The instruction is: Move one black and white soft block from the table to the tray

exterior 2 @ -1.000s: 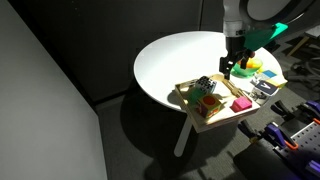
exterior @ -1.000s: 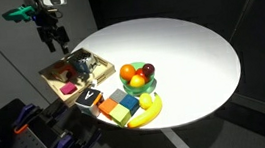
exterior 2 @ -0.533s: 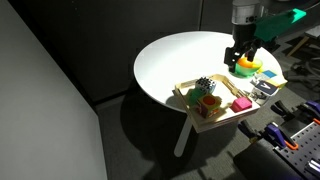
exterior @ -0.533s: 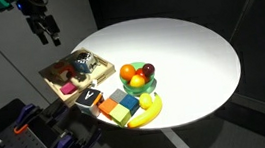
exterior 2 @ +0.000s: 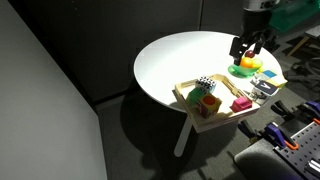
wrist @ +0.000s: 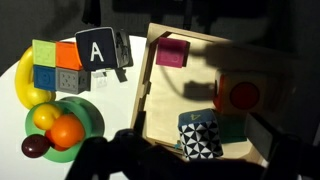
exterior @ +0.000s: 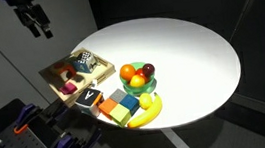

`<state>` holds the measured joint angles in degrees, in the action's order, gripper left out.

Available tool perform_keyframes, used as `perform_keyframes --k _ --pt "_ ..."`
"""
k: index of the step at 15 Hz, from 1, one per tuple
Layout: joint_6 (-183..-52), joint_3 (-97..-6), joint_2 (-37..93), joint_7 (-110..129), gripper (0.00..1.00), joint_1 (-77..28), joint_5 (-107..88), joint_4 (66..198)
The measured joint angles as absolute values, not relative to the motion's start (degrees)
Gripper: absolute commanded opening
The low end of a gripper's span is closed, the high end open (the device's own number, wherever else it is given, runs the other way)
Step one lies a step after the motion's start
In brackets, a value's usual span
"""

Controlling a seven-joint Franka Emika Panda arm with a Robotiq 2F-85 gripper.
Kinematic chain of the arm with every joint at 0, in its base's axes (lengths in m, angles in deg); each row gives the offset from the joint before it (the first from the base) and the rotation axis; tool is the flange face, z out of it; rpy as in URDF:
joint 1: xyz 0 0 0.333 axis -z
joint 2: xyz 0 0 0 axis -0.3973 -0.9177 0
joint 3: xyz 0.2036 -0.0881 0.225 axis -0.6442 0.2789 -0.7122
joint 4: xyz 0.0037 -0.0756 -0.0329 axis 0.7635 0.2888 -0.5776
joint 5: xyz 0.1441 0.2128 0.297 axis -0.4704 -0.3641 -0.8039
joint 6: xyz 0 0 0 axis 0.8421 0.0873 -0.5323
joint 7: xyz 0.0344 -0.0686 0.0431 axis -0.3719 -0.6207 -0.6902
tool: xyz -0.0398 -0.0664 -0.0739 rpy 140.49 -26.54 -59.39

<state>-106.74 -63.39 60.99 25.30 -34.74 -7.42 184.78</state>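
The black and white soft block [wrist: 200,137] lies inside the light wooden tray [wrist: 143,95], near its lower edge in the wrist view. It also shows in the tray in both exterior views [exterior: 84,60] [exterior 2: 205,84]. My gripper [exterior: 35,17] hangs high above and apart from the tray [exterior: 52,73], open and empty. It also shows in an exterior view [exterior 2: 248,46]. In the wrist view its dark fingers [wrist: 198,152] frame the bottom edge, spread wide. The tray [exterior 2: 215,122] rests at the edge of the round white table [exterior: 180,48].
A pink block [wrist: 172,52] and an orange block with a red circle [wrist: 245,95] also lie in the tray. On the table stand a black block with a white letter [wrist: 101,52], several coloured blocks [wrist: 55,66], a banana [exterior: 147,111] and a bowl of fruit [exterior: 140,76].
My gripper has risen up and away from the tray, empty. The black and white block stays in the tray.
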Motion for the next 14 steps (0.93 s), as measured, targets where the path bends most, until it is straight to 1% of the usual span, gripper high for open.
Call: perform_keyframes --k 8,14 --pt "-110.9 -63.3 66.4 21.5 1.00 -34.5 -13.4 189.0" --pt "-111.6 -63.8 66.5 20.8 1.00 -34.1 -14.0 189.6"
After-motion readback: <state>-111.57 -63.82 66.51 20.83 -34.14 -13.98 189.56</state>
